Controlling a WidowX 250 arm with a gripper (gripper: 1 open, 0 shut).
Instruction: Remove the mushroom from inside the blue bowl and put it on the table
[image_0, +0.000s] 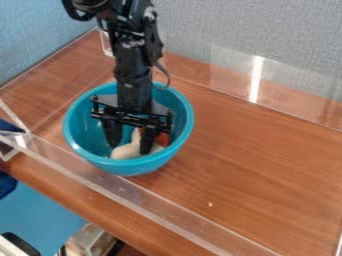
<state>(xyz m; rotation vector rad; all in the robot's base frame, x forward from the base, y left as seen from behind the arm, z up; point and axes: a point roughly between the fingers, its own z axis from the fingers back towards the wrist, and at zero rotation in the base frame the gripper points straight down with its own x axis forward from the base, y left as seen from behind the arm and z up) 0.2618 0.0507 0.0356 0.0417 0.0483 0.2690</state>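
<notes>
- Small cream-stemmed toy mushroom (128, 150) lies inside the glossy turquoise plastic bowl (83, 142); not yet lifted.
- Black gripper (134, 133) down in bowl, fingers straddling mushroom; whether clamped, cannot tell.
- Left: lift, place on wood-grain bench (254, 160).

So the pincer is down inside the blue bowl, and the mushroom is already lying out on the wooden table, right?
Not quite. The pincer is down inside the blue bowl, but the mushroom is still in the bowl, between the pincer's fingers, not out on the table. The camera view shows this.
</notes>
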